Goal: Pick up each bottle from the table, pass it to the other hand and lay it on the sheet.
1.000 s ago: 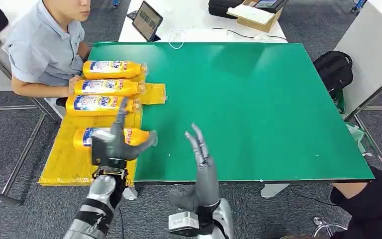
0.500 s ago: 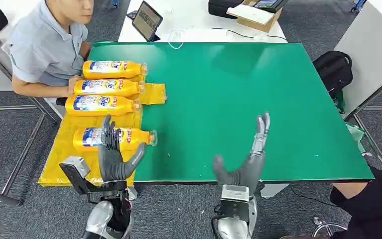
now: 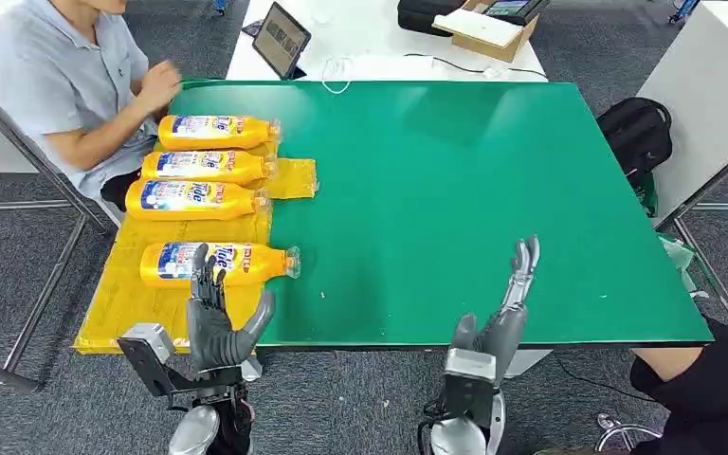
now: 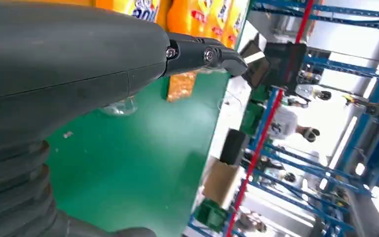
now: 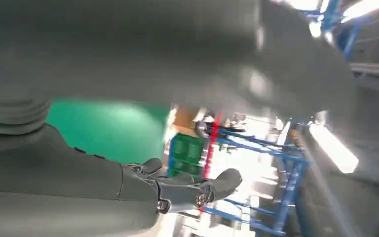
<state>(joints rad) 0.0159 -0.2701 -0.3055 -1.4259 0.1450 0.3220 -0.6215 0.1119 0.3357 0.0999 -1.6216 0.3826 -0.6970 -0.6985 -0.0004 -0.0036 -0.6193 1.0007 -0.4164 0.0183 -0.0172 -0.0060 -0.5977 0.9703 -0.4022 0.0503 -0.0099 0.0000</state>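
Four bottles [image 3: 213, 168] on sheet [image 3: 123, 308] | left hand [image 3: 216, 318] fingers spread, empty | right hand [image 3: 498, 318] fingers straight, empty

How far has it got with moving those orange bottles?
It looks finished, or nearly so. Four orange bottles lie on the yellow sheet; the nearest bottle has its cap end over the green table. The left hand and right hand hold nothing, fingers apart, at the table's near edge. No bottle stands on the green surface, so nothing visible is left to move.
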